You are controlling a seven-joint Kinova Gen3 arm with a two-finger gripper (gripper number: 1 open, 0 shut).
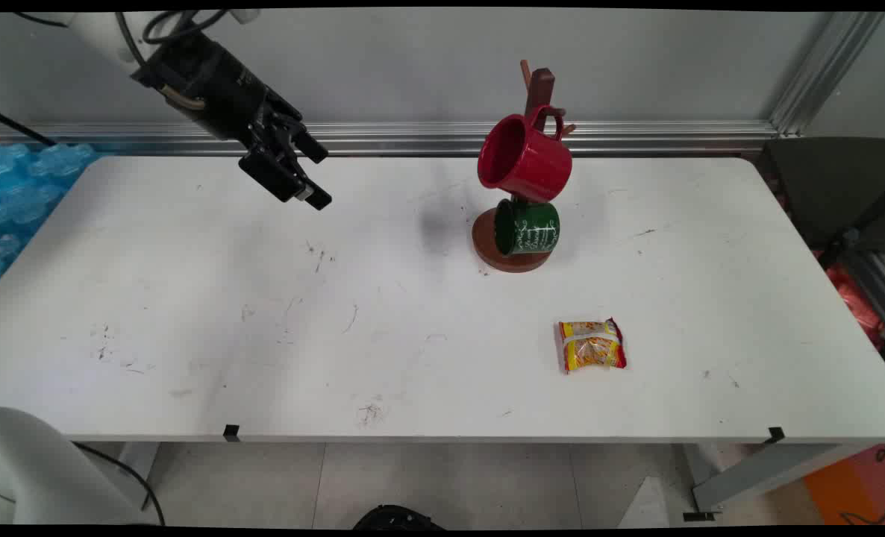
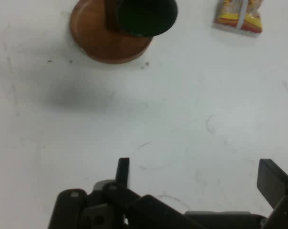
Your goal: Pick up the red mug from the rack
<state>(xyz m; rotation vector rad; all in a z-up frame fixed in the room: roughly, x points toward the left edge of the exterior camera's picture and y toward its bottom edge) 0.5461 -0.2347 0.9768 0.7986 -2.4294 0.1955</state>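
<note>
Jaws (image 1: 316, 175) spread wide, nothing between the fingertips (image 2: 123, 168). Raised above the far-left part of the tabletop (image 1: 189, 313), pointing down and toward the picture's right, clear of the surface. Black cables looped over the wrist at the top edge.

Nearest thing: mug tree (image 1: 538, 97), dark wooden post on a round brown base (image 1: 491, 250), standing right of centre toward the far edge, well apart from the jaws. Red mug (image 1: 524, 158) hung by its handle on an upper peg, tilted, mouth facing the picture's left. Green mug (image 1: 528, 227) hung lower, just under the red one and over the base, mouth also to the left, pale lettering on its side.

Snack packet (image 1: 592, 345), yellow and red with a pale band across, flat on the tabletop, nearer the near edge and a little right of the mug tree, apart from it.

Hand view: looking down along the jaws at bare scuffed tabletop (image 2: 172, 124); base (image 2: 94, 40) and dark mouth of the green mug (image 2: 144, 16) at top, packet (image 2: 239, 14) at top right, all cut by the frame edge. Red mug out of that view.

Blue bubble wrap (image 1: 21, 186) beyond the tabletop's left edge.
</note>
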